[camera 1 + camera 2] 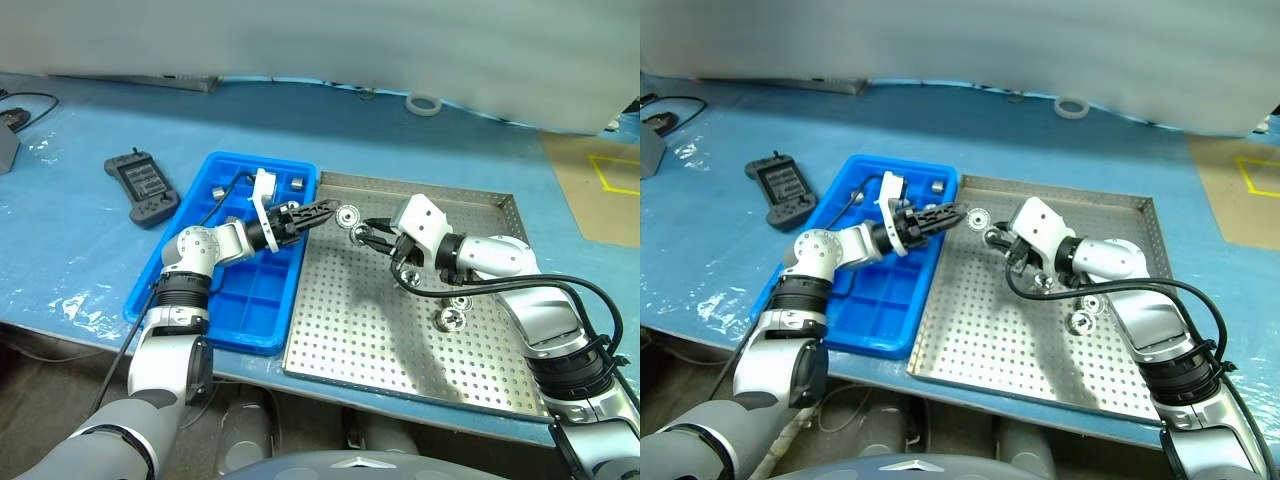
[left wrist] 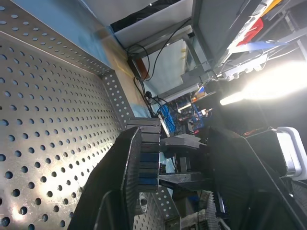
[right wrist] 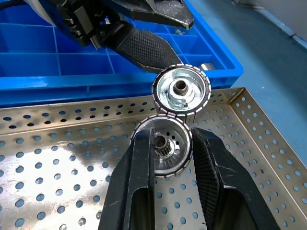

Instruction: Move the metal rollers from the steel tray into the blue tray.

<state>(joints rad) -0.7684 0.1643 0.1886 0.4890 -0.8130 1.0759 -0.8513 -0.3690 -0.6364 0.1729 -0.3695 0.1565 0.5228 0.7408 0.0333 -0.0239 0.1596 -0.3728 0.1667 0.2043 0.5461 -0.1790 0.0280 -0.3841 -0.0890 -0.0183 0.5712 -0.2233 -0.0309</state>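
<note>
Right wrist view: the right tool (image 3: 169, 158) squeezes one roller (image 3: 166, 152), the left tool (image 1: 318, 213) waits just beside it, fingers partly apart, nearer the blue tray (image 1: 196, 222).

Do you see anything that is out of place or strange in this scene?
Nothing looks spilled or damaged. One oddity: the right gripper holds one shiny silver metal roller over the perforated grey steel tray, not over the bright blue compartment tray, with a second roller close beside it near the left gripper.
</note>
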